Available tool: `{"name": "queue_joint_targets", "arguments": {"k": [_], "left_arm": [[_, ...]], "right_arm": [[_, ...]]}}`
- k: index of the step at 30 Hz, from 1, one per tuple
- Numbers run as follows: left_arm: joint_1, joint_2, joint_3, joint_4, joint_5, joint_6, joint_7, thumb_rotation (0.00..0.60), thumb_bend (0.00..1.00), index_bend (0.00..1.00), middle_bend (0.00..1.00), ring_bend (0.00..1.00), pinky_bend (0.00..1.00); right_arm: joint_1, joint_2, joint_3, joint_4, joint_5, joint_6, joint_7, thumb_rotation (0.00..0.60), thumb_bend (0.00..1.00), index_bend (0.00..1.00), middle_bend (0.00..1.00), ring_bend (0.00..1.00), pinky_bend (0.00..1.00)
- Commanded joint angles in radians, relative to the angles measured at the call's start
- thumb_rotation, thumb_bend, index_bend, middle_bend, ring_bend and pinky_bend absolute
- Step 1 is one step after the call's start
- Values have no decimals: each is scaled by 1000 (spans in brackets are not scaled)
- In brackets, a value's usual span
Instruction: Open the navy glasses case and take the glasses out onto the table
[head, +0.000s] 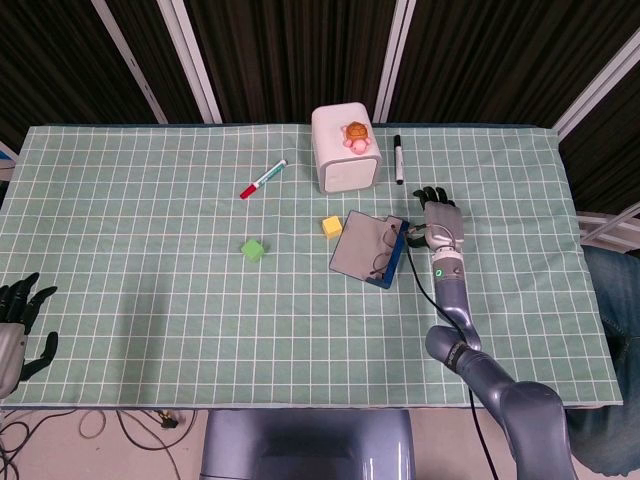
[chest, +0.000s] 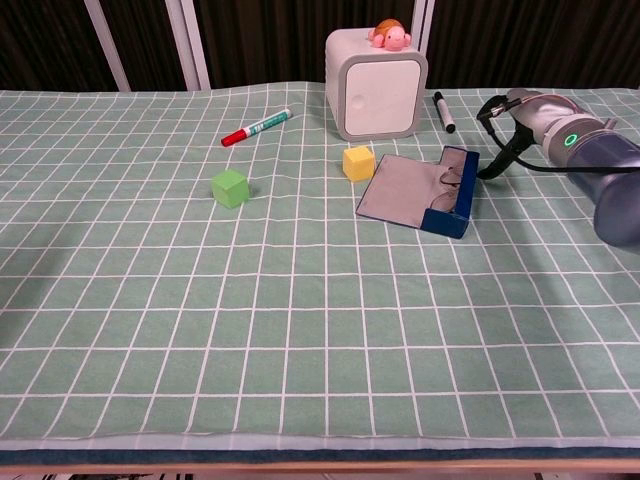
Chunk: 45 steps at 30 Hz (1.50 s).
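The head view looks steeply down from high above the counter (head: 150, 300), taking in its whole top. The chest view sits low at the near edge, facing across the same counter (chest: 150, 350).

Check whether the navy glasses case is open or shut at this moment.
Open. The navy glasses case lies with its grey lid flap spread flat on the green checked tablecloth, and the glasses show inside, not yet out.
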Motion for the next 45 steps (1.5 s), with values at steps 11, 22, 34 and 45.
{"name": "queue_joint_targets", "arguments": {"k": [11, 22, 34, 45], "left_arm": [[0, 2, -2, -1, -8, -5, -2, 600, 458, 140, 0, 0, 21], [0, 2, -1, -7, -11, -9, 1, 600, 458, 140, 0, 0, 21], [-7, -3, 0, -13, -15, -23, 14, 600, 458, 149, 0, 0, 21], [-10, -4, 0, -17, -22, -33, 19, 600, 458, 149, 0, 0, 22]], "right_arm": [[41, -42, 26, 69, -13, -12, 71, 600, 200, 237, 163, 92, 236], [-37, 74, -63, -59, -136, 127, 62, 600, 246, 214, 157, 80, 236], [-204, 440, -280, -694, -329, 243, -167, 600, 313, 173, 17, 32, 235], [-211, 610, -312, -1044, -172, 178, -532, 600, 313, 173, 0, 0, 235]]}}
